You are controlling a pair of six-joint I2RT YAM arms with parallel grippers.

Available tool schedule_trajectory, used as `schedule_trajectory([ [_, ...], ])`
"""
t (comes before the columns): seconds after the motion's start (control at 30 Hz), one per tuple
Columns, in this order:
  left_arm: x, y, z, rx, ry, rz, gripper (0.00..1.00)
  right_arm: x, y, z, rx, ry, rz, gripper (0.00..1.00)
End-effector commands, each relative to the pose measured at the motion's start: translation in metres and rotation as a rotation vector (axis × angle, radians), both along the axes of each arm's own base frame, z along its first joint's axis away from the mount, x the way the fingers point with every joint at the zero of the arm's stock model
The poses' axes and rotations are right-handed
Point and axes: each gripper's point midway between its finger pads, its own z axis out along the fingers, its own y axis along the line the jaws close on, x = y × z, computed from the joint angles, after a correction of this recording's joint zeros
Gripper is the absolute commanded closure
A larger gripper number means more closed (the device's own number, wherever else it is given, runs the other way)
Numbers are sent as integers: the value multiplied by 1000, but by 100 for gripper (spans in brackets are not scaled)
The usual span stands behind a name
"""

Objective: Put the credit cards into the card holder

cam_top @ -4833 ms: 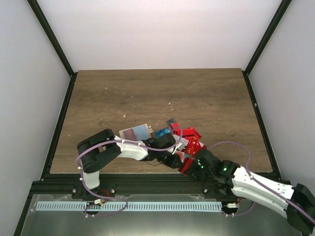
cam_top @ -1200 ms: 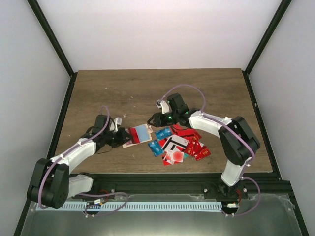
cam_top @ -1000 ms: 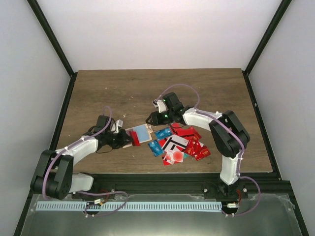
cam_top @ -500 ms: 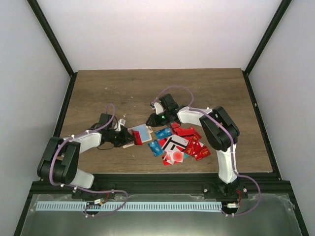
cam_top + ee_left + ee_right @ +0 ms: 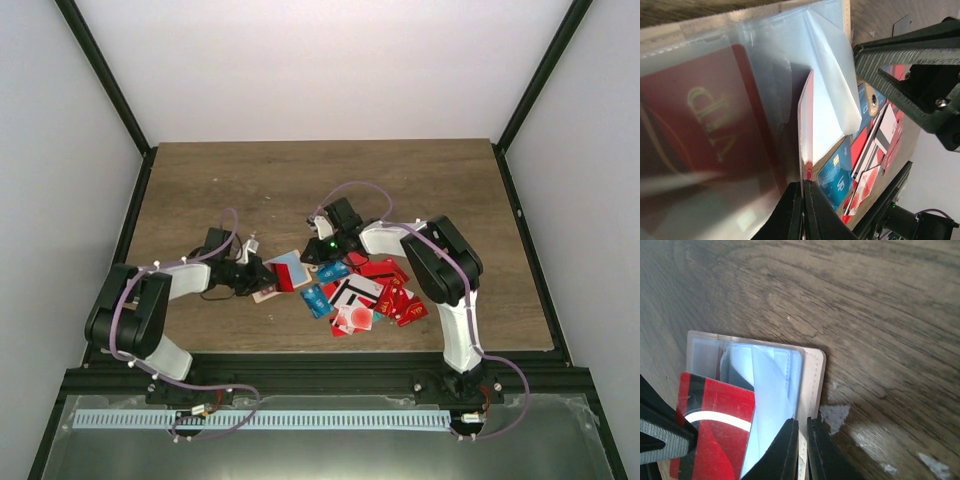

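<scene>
The card holder (image 5: 813, 380) lies open on the wooden table (image 5: 420, 190), just left of the heap of cards (image 5: 372, 296). The left gripper (image 5: 802, 186) is clenched on the end of a red card (image 5: 715, 415), whose far end sits at the mouth of the holder's clear sleeve (image 5: 832, 100). From the other side, the right gripper (image 5: 801, 429) has its fingers nipped together, seemingly pinching the sleeve's edge, though the view is too close to be sure. A red card marked VIP (image 5: 710, 125) shows inside the sleeve.
</scene>
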Motion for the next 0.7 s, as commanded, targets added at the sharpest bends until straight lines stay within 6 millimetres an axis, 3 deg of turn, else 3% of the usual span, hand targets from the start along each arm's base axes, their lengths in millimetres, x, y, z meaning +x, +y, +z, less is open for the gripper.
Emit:
schedule_trajectory([
  [0.0,12,1,-1,6,-20,13,96,-11,-6,-17,-11,39,14,92],
  [0.4,26,5,-3,-10,-26,42,96,-38,-11,-23,5,88,29,95],
  [0.67,29,1,-5,-33,-15,35,96,-53,0,-19,25,102,61,96],
])
